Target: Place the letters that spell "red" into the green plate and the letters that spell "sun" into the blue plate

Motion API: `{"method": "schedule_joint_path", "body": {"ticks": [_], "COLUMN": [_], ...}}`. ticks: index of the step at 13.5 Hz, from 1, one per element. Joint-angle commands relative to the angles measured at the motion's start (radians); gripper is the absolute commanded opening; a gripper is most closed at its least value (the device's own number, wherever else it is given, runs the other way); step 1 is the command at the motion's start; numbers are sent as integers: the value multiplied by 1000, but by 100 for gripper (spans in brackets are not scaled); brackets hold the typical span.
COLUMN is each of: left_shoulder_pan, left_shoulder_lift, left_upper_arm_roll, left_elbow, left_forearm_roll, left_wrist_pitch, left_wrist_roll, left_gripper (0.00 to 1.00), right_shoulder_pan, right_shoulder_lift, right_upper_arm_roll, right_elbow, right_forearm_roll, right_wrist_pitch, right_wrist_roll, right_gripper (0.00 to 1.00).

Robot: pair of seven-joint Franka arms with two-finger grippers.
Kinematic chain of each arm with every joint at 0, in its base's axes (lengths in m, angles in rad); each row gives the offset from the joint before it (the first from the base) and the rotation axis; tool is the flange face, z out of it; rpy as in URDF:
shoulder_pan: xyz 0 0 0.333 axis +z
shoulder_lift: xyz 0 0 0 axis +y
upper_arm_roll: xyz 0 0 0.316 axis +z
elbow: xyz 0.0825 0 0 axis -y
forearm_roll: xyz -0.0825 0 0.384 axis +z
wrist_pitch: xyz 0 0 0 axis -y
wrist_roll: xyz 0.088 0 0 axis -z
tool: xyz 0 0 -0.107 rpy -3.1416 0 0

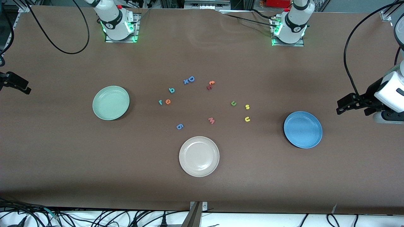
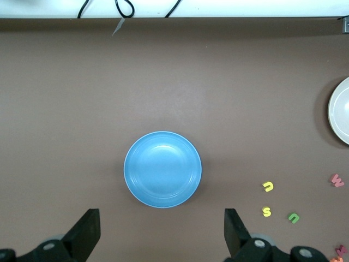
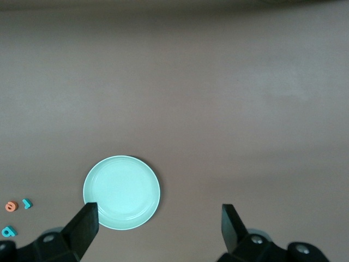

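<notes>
Both arms wait high with spread fingers, the left end effector (image 2: 162,232) over the bench (image 1: 202,189) beside the empty blue plate (image 1: 303,129), nearest the s-u-n letters (image 1: 247,107); the right end effector (image 3: 158,229) hangs by the green plate (image 1: 110,102), nearer r-e-d (image 1: 168,101).

Beige-white plate (image 2: 341,112) cut by edge

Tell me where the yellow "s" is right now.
In the front view the yellow "s" lies on the table toward the left arm's end, between the green "n" and the yellow "u", outside the blue plate.
</notes>
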Motion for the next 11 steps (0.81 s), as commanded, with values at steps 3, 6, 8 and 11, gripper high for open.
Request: {"method": "schedule_joint_path", "body": {"ticks": [3, 6, 8, 11], "left_shoulder_pan": [6, 3, 5, 3], "left_shoulder_lift": [-6, -6, -6, -6], "left_upper_arm_roll": [1, 3, 4, 1], "left_elbow": [3, 5, 5, 5], "left_forearm_roll": [-12, -13, -13, -12], "left_wrist_pitch": [-9, -20, -22, -29], "left_wrist_roll": [-7, -5, -5, -5], "left_gripper": [100, 100, 100, 100], "right_shoulder_pan": [4, 4, 4, 4], "right_shoulder_lift": [2, 2, 2, 2], "right_upper_arm_roll": [0, 0, -2, 0], "right_elbow": [15, 15, 9, 4], "right_forearm_roll": [-13, -10, -8, -8], "right_wrist_pitch": [-14, -15, -15, -18], "right_wrist_roll": [1, 1, 1, 2], "right_gripper": [100, 100, 100, 100]}}
